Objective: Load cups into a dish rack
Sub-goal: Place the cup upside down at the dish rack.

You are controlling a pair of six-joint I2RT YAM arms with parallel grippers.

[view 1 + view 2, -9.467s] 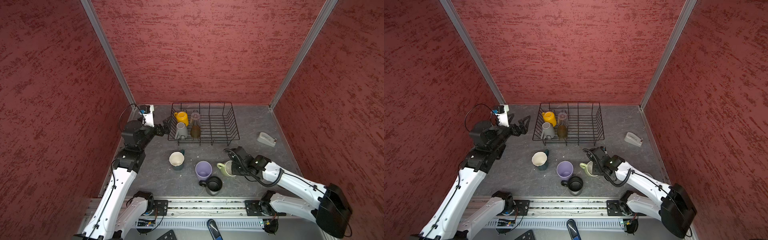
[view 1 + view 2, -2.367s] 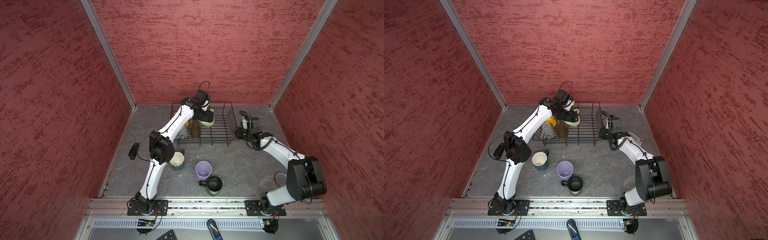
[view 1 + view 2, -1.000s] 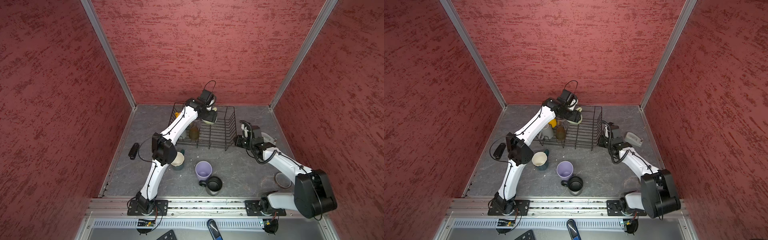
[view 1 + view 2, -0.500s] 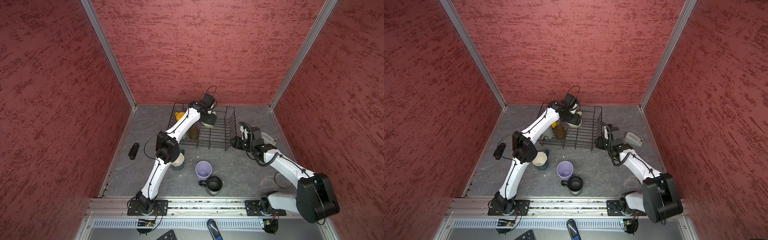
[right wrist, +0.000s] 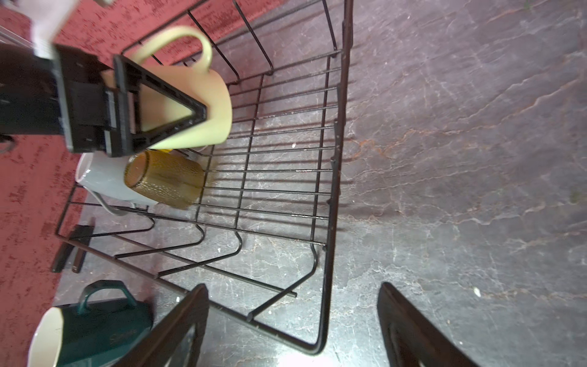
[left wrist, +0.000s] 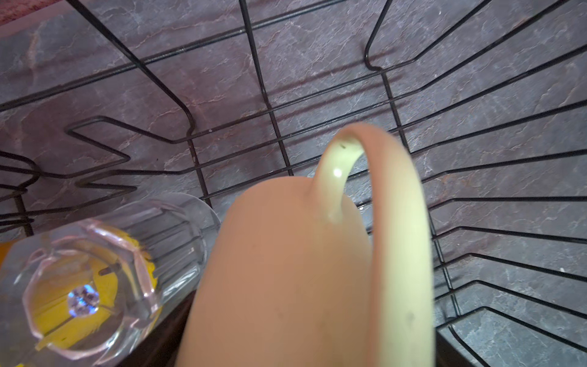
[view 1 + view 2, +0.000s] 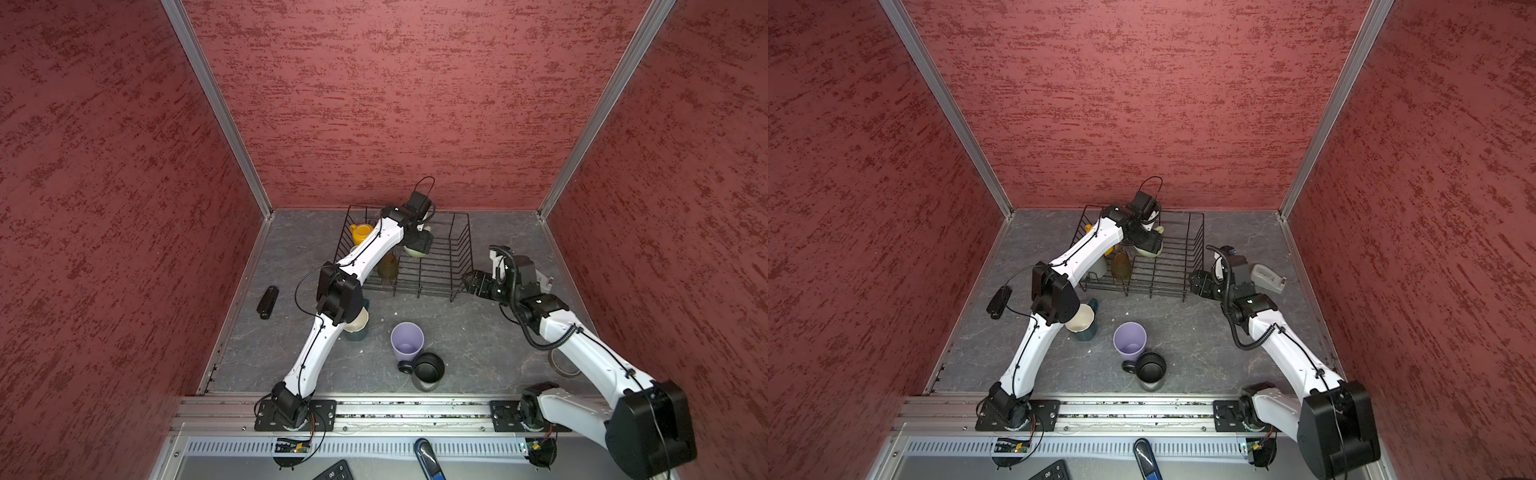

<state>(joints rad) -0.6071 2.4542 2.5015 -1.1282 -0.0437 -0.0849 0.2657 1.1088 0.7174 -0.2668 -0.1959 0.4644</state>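
Pinching the green mug (image 5: 206, 95) over the rack's (image 5: 337, 159) far middle, the left gripper (image 7: 418, 244) shows one finger (image 5: 200, 116); the other is hidden behind the mug. The right gripper (image 5: 293, 287), fingers (image 5: 413, 330) spread, sits at the rack's near right corner. The left arm (image 7: 370, 253) half covers the teal mug (image 7: 1087, 330).

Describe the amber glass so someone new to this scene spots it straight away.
Find the black wire dish rack at the back of the table. Among the cups crowded at one end, beside the grey mug, is the amber glass. It is handleless, see-through brown-gold with a dimpled surface; the clear glass nearby has no tint.
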